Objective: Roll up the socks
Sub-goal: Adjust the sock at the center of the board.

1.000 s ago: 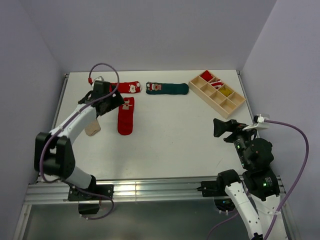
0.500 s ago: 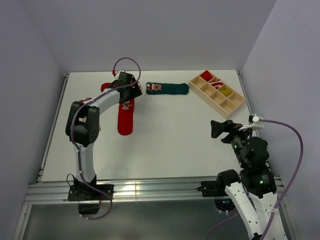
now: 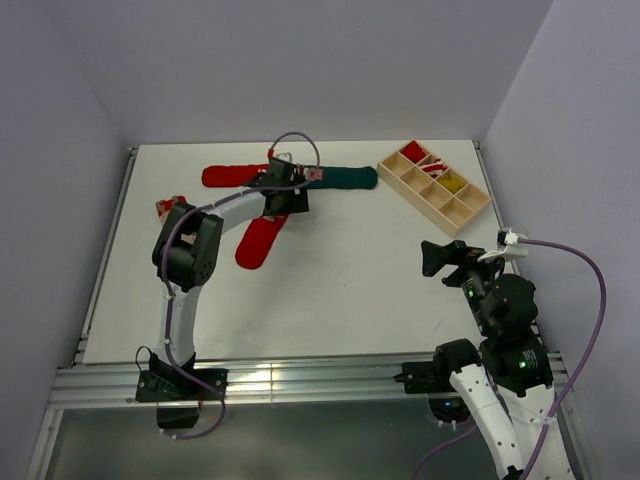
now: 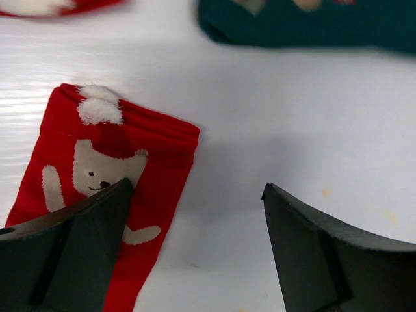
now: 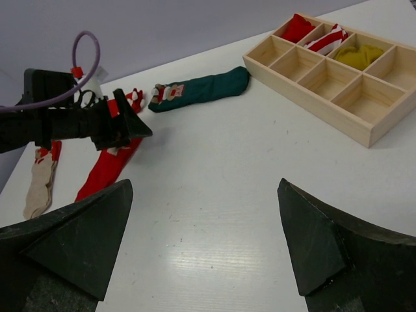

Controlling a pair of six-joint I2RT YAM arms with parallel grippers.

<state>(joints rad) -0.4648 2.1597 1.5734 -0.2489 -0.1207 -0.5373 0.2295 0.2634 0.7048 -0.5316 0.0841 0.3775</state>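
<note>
A red sock with a white bear [image 4: 117,169] lies flat on the white table, and in the top view [image 3: 256,243] it runs diagonally. A dark green sock [image 3: 345,177] lies behind it and shows at the wrist view's top edge [image 4: 305,26]. A second red sock [image 3: 230,176] lies at the back left. My left gripper [image 3: 289,202] [image 4: 195,247] is open and empty, low over the bear sock's cuff, with its left finger [image 4: 71,253] above the sock. My right gripper [image 3: 440,258] [image 5: 205,247] is open and empty, held above the table's right side.
A wooden divider box [image 3: 435,187] at the back right holds rolled socks in its far compartments [image 5: 325,36]. A beige sock [image 5: 39,182] lies near the left edge, mostly hidden by the left arm in the top view.
My left arm has swung right from the table's left side to the bear sock's cuff near the green sock. The right arm has barely moved.
</note>
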